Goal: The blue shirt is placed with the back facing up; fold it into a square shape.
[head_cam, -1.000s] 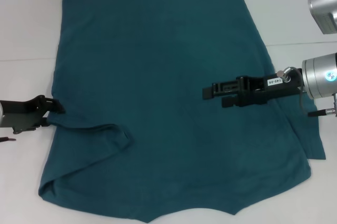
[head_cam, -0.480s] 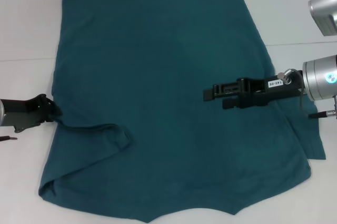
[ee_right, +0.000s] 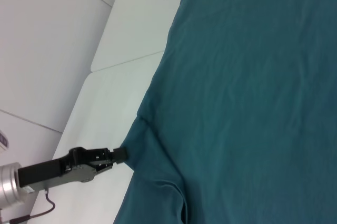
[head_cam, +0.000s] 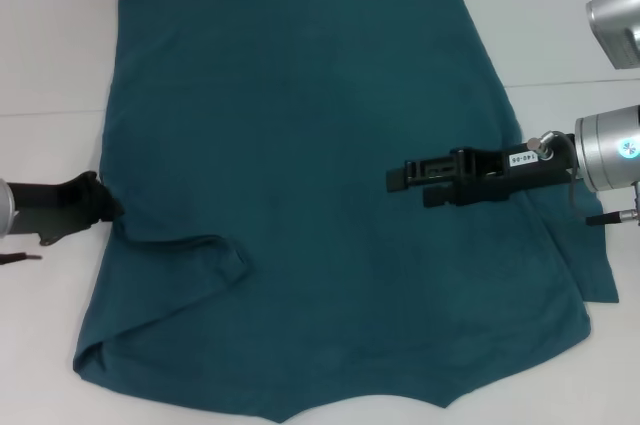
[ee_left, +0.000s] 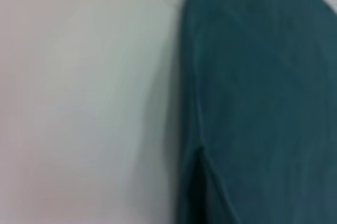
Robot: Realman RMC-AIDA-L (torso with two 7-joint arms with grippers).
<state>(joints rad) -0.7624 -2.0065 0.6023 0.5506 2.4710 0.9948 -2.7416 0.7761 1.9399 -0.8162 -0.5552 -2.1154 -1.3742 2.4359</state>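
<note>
Blue shirt [head_cam: 300, 195] lies spread back-up on the white table [head_cam: 50, 35], collar end near the robot, hem at the far side. Not yet square.

Change over the last second: left claw [head_cam: 105, 207] has shifted only slightly at the shirt's left edge and still sits right at it, tips touching or just into the fabric beside the sleeve seam. Earlier it was already at the cloth's edge. Right wrist view confirms the left claw [ee_right: 120, 155] at the very edge. It is nearly closed; cannot tell whether any fabric is pinched.

The left sleeve [head_cam: 190, 263] is already turned in over the body, its edge curling just inward of the claw. My read: the arm is setting up a pinch on the left side for the next lengthwise fold.

Right claw [head_cam: 395, 177] hovers over the shirt's right half, pointing toward the middle; position hardly changed. It holds nothing; it stands wide open.

Right of that claw, the right sleeve [head_cam: 595, 270] is out flat, not folded in.

In the way: nothing loose on the cloth. The right claw overhangs where a fold from the left could land.
</note>
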